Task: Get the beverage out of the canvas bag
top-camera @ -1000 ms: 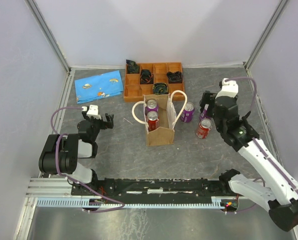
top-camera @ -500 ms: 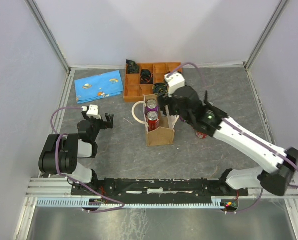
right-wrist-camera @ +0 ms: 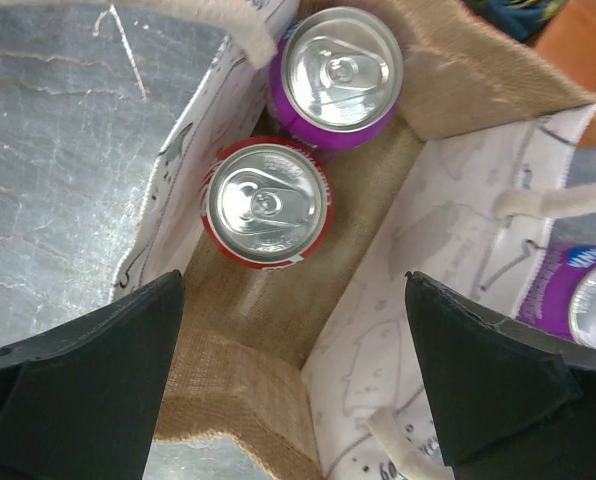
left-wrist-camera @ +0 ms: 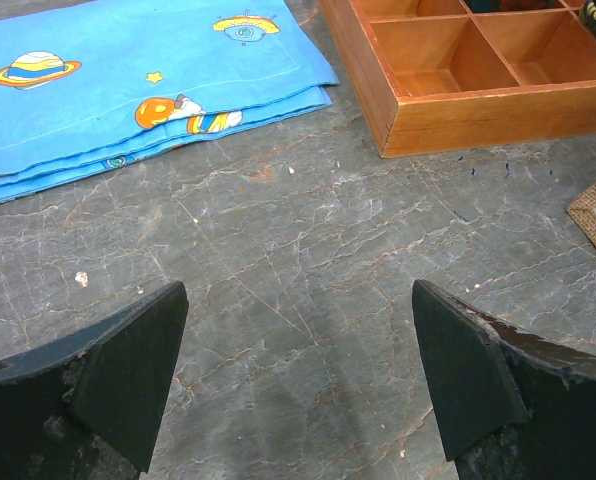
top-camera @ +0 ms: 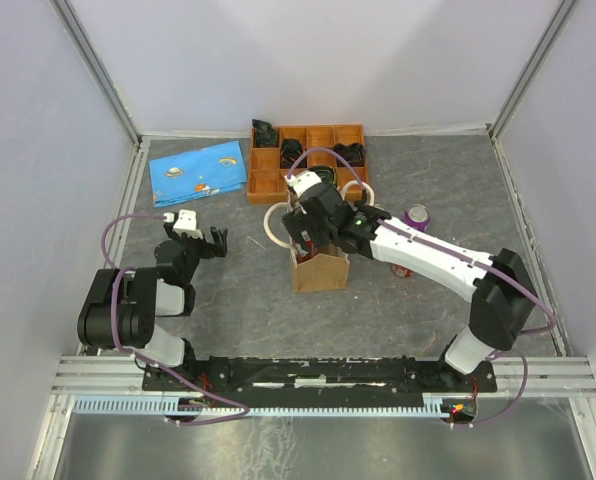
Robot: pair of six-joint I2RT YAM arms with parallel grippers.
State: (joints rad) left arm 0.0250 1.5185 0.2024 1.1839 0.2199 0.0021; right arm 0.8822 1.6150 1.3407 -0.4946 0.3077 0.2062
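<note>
The tan canvas bag (top-camera: 321, 270) stands upright at mid-table with cream rope handles. In the right wrist view I look down into the canvas bag (right-wrist-camera: 248, 330): a red can (right-wrist-camera: 266, 205) and a purple can (right-wrist-camera: 340, 75) stand inside it. My right gripper (top-camera: 304, 226) hovers just above the bag's mouth and hides the cans in the top view. It is open and empty (right-wrist-camera: 294, 285), with its fingers spread over the bag's two side walls. My left gripper (top-camera: 204, 243) is open and empty, left of the bag, low over bare table (left-wrist-camera: 298, 290).
An orange compartment tray (top-camera: 268, 182) and a blue printed cloth (top-camera: 198, 172) lie behind the bag. A purple can (top-camera: 416, 216) and a partly hidden red can (top-camera: 404, 271) stand right of the bag. Another purple can (right-wrist-camera: 590, 300) stands just outside the bag's right wall.
My right arm has swung left from the cans on the right side of the table and now hangs over the bag's mouth. The left arm has not moved.
</note>
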